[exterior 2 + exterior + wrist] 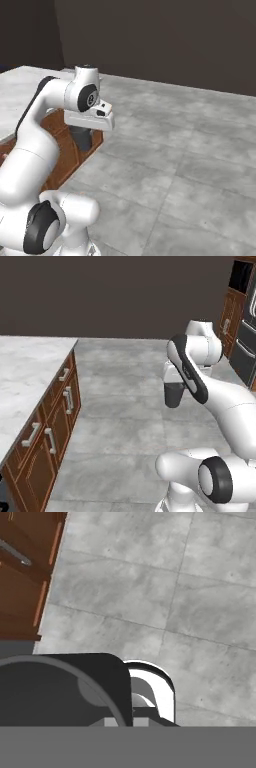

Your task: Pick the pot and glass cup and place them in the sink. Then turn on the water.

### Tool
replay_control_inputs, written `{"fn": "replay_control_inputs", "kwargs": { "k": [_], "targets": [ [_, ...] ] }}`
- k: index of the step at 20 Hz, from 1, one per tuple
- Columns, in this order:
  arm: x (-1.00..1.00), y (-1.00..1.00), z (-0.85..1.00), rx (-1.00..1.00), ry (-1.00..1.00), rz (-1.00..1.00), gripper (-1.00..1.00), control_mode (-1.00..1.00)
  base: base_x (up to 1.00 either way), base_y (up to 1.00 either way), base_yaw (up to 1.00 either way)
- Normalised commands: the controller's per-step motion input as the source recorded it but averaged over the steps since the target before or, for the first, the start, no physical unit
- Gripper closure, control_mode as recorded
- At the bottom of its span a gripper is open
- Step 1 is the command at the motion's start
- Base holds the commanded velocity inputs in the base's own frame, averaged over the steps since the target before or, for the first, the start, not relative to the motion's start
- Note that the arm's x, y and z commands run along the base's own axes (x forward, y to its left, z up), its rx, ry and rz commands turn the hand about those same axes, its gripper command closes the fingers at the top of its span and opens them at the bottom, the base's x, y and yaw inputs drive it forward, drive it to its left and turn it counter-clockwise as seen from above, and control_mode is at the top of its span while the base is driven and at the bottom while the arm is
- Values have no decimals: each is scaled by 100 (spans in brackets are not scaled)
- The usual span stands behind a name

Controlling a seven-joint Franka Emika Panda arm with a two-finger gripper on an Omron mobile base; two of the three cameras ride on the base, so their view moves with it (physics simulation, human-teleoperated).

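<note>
1. Grey tiled floor (120, 421) (190, 165) (150, 587) across most of the scene, open and bare.
2. Dark plain wall (100, 296) (165, 40) running along the back, meeting the far edge of the floor.
3. White marble counter (25, 371) (20, 85) on the left, its front edge angling away towards the wall.
4. Brown wooden cabinets (50, 426) (65, 150) (20, 572) under that front edge, doors and drawers facing the floor.
5. Tall dark unit (246, 351) at the far right in the left base view, beside more brown woodwork.
6. White arm (220, 401) (35, 145) up from the base, elbow bent, hand pointing straight down.
7. And there it is: the glass cup (175, 395) (81, 139) (60, 692), dark grey and upright, hanging under the hand, lifted off everything, out over the floor and clear of the counter's front edge.
8. Gripper (175, 387) (82, 131) pinched right down, clamped on the cup at its top; rim looming large and curved at the lower left of the hand view.
9. Pale bar handles (31, 434) on the cabinet fronts, several in a row.
</note>
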Motion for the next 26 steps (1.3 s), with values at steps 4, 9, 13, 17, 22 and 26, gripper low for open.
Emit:
{"fn": "replay_control_inputs", "kwargs": {
  "k": [4, 9, 13, 17, 22, 26],
  "targets": [
    [0, 0, 0, 0, 0, 0, 100, 100, 2, -3, -60],
    [0, 0, 0, 0, 0, 0, 100, 100, 1, 0, -62],
    [0, 0, 0, 0, 0, 0, 100, 100, 3, 0, -62],
    [0, 0, 0, 0, 0, 0, 100, 100, 13, 0, -60],
    [0, 0, 0, 0, 0, 0, 100, 100, 16, 0, -59],
    [0, 0, 0, 0, 0, 0, 100, 100, 17, 0, -60]
  ]
}}
